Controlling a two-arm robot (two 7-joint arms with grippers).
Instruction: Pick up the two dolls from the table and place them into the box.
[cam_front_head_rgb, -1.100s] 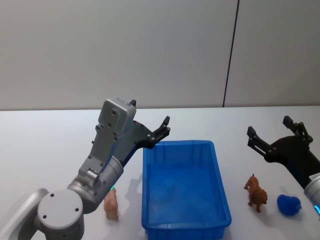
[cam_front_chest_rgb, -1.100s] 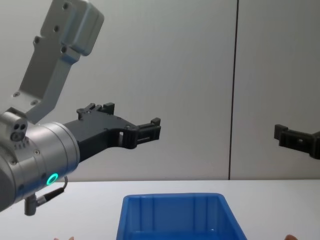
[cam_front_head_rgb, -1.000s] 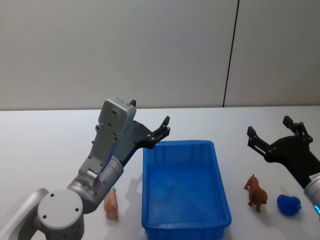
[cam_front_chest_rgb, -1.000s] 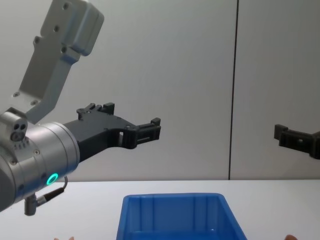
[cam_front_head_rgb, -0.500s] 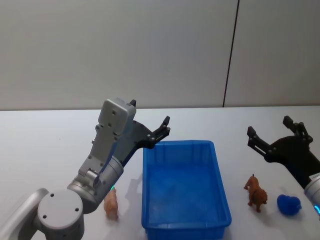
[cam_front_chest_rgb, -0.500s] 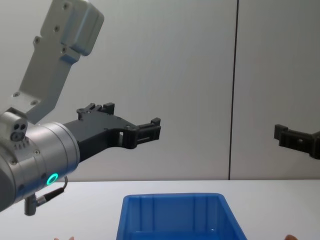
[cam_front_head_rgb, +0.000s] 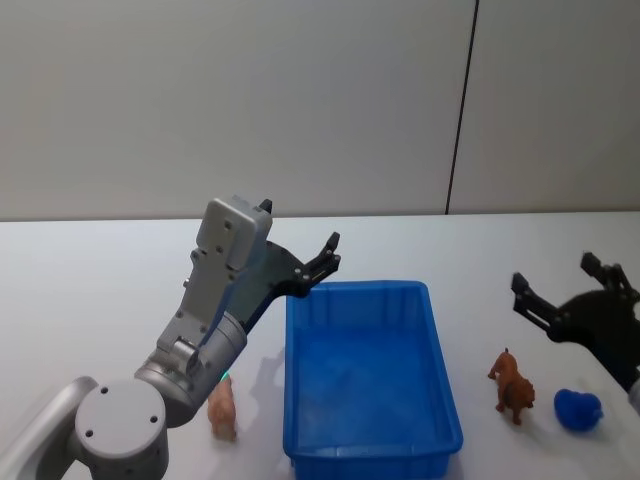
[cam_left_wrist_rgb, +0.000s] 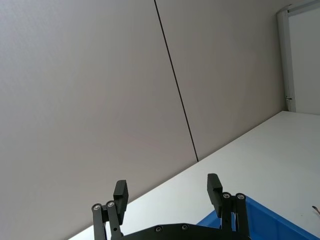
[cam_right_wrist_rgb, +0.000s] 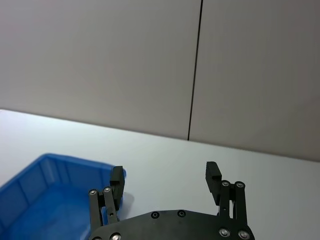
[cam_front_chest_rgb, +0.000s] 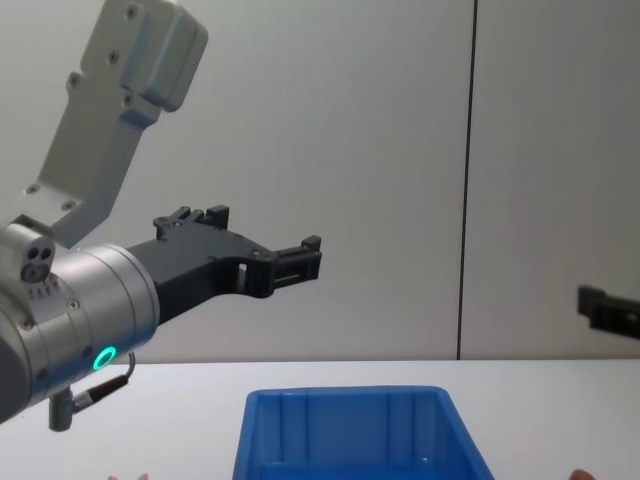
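Note:
A pale pink doll (cam_front_head_rgb: 222, 407) stands on the white table (cam_front_head_rgb: 90, 290), left of the blue box (cam_front_head_rgb: 440, 435) and just below my left arm. Right of the box stands the other doll (cam_front_head_rgb: 512, 385), a brown four-legged figure. My left gripper (cam_front_head_rgb: 302, 232) hangs open and empty above the box's far left corner; its wrist view shows the spread fingers (cam_left_wrist_rgb: 214, 185) and a box corner (cam_left_wrist_rgb: 262, 226). My right gripper (cam_front_head_rgb: 556, 276) is open and empty, raised beyond the brown doll. In its wrist view the right gripper (cam_right_wrist_rgb: 165, 172) has the box (cam_right_wrist_rgb: 45, 200) off to one side.
A small blue object (cam_front_head_rgb: 578, 409) lies on the table right of the brown doll. Grey wall panels with a dark seam (cam_front_head_rgb: 460, 110) stand behind the table. In the chest view the left gripper (cam_front_chest_rgb: 255, 232) hovers above the box's far rim (cam_front_chest_rgb: 345, 394).
My right gripper has shifted to the right, away from the box. The left arm, both dolls and the box have stayed put.

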